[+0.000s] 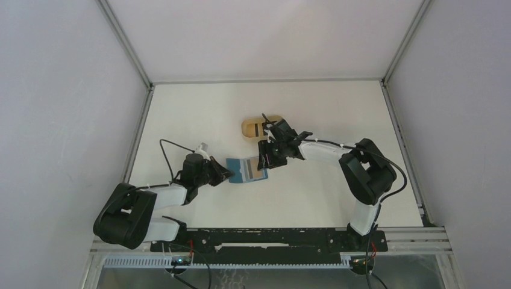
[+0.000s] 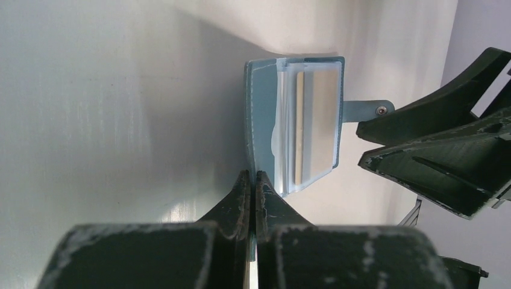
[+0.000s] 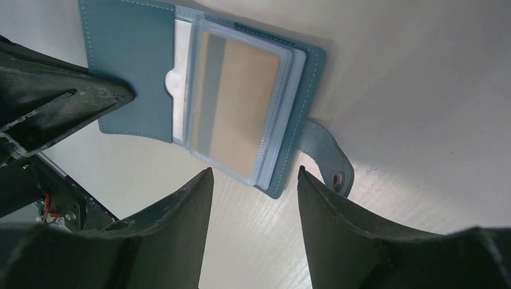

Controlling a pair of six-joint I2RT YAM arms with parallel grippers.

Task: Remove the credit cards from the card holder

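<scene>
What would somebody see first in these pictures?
A teal-blue card holder lies open in the middle of the table, with its clear sleeves showing. The left fingers, shut, touch its cover, and the right fingers stand open by its tab. A tan tray sits behind.

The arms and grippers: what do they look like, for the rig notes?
The left arm and right arm have bulky black joint housings and white links, each with a thin black cable looping alongside. The left gripper and right gripper have dark, tapering fingers with pale scuffing.
</scene>
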